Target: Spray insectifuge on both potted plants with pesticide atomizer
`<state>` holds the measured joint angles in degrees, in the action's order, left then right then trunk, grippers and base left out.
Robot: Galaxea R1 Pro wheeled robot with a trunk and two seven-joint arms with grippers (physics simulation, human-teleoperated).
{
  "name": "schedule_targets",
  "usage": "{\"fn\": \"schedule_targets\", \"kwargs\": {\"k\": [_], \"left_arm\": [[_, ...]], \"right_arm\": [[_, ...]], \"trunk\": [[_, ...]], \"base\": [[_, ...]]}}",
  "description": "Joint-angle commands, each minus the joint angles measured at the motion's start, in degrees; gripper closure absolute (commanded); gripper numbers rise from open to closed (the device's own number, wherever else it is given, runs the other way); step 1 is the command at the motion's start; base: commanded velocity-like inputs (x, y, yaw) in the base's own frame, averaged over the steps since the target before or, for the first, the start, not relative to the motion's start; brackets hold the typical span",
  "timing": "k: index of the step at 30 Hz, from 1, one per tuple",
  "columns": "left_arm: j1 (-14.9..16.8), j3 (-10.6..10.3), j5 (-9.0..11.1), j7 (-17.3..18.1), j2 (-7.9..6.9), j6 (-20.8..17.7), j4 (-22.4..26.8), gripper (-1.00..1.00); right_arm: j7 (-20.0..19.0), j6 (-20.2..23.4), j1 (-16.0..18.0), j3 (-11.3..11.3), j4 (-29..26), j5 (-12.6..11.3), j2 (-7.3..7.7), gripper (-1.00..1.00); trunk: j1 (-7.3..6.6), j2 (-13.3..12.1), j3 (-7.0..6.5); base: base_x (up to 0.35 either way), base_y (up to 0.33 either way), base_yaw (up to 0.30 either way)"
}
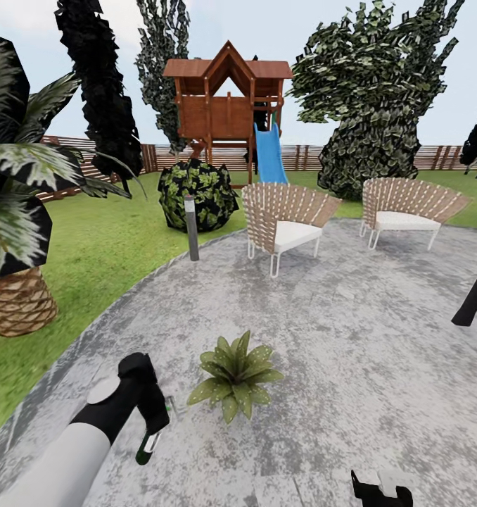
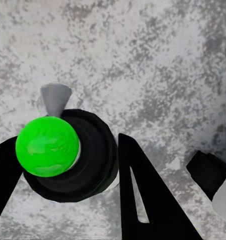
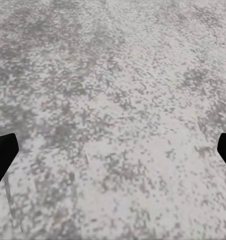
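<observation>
Grey mottled stone patio [image 1: 351, 366] underlies the left gripper [image 1: 154, 422] pinching the pesticide atomizer [image 1: 148, 445] tilted, nozzle toward the potted plant [image 1: 235, 377]; the right gripper [image 3: 113, 155] hangs spread.

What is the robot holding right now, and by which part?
The left gripper holds the pesticide atomizer around its upper body; the right gripper is open, holding nothing.

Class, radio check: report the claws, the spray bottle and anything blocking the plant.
Left claw shut on slim dark-green atomizer bottle, held over grey stone patio. Right claw open, empty. Speckled green potted plant just beside the bottle, nothing between.
</observation>
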<state>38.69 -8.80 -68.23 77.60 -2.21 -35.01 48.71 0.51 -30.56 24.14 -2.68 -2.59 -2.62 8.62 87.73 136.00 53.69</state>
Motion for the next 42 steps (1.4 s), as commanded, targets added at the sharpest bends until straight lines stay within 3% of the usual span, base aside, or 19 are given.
{"fn": "schedule_targets", "kwargs": {"k": [1,2,6,9,12,19,21,23,26,28,29,33,35,39,42], "left_arm": [[-0.35,0.31,1.26,-0.63,-0.21,1.06,0.07,1.0],[-0.98,1.65,3.17,-2.25,-0.36,3.28,0.07,1.0],[-2.52,8.53,7.15,-5.87,-0.47,9.53,0.05,1.0],[-2.81,12.1,7.96,-6.5,-0.45,14.15,-0.01,1.0],[-2.9,13.3,8.16,-6.62,-0.43,15.64,-0.36,1.0],[-2.92,13.67,8.04,-6.83,-0.48,16.01,-3.14,1.0],[-2.9,13.7,8.07,-6.84,-0.45,16.04,-3.29,1.0],[-2.88,13.78,8.17,-6.79,-0.38,16.09,-3.34,1.0],[-2.84,13.87,8.19,-6.77,-0.35,16.11,-3.36,1.0],[-2.84,13.86,8.2,-6.76,-0.34,16.11,-3.36,1.0],[-2.84,13.74,8.18,-6.75,-0.32,16.16,-3.36,1.0],[-2.79,13.46,8.05,-6.68,-0.37,16.41,-3.36,1.0],[-2.81,13.27,7.98,-6.67,-0.35,16.96,-3.36,1.0],[-2.82,13.28,8.13,-6.6,-0.19,22.06,-3.36,1.0],[-2.81,13.57,8.19,-6.59,-0.17,23.5,-3.36,1.0]], "right_arm": [[-0.16,-0.2,0.03,-0.22,0.05,-0.2,0.0,-1.0],[-0.16,-0.2,0.03,-0.22,0.05,-0.2,-0.02,-1.0],[-0.16,-0.13,0.03,-0.22,0.05,-0.2,-0.01,-1.0],[-0.2,-0.12,0.03,-0.22,0.05,-0.2,0.0,-1.0],[-0.2,-0.11,0.03,-0.22,0.05,-0.2,0.0,-1.0],[-0.41,-0.03,0.03,0.07,-0.19,0.18,0.04,-1.0],[-0.6,-0.03,0.03,2.33,-2.55,2.66,0.13,-1.0],[-0.73,0.14,0.03,6.69,-7.64,8.39,0.12,-1.0],[-1.84,0.27,0.05,9.13,-12.26,13.84,-0.01,-1.0],[-7.93,0.46,0.1,9.58,-15.13,16.39,-0.15,-1.0],[-15.05,1.39,0.11,9.71,-17.41,17.38,-0.22,-1.0],[-31.01,7.82,0.06,9.79,-24.46,18.02,-0.29,-1.0],[-36.92,10.34,0.1,9.8,-27.77,18.06,-0.48,-1.0],[-44.23,13.31,0.12,9.88,-32.77,18.26,-0.73,-1.0],[-48.79,13.78,0.12,9.96,-35.38,18.32,-0.87,-1.0]], "trunk": [[-0.01,0.03,0.05],[-0.01,0.03,0.05],[-0.01,0.03,0.05],[-0.01,0.03,0.05],[-0.01,0.03,0.05],[-0.01,0.03,0.05],[-0.01,0.03,0.05],[-0.01,0.03,0.05],[-0.01,0.03,0.05],[-0.01,0.03,0.05],[-0.01,0.03,0.05],[-0.01,0.03,0.05],[-0.01,0.03,0.05],[-0.01,0.03,0.05],[-0.01,0.03,0.05]], "base": [[-0.003,0.0,0.01],[-0.002,0.0,0.005],[-0.001,0.0,0.002],[-0.068,0.0,0.0],[-0.263,-0.044,0.0],[-0.318,-0.099,0.0],[-0.323,-0.062,0.0],[-0.327,-0.019,0.0],[-0.329,-0.005,0.0],[-0.33,-0.001,0.0],[-0.33,0.0,0.0],[-0.207,0.0,0.0],[-0.038,0.0,0.0],[-0.008,0.0,0.0],[-0.001,0.0,0.0]]}}
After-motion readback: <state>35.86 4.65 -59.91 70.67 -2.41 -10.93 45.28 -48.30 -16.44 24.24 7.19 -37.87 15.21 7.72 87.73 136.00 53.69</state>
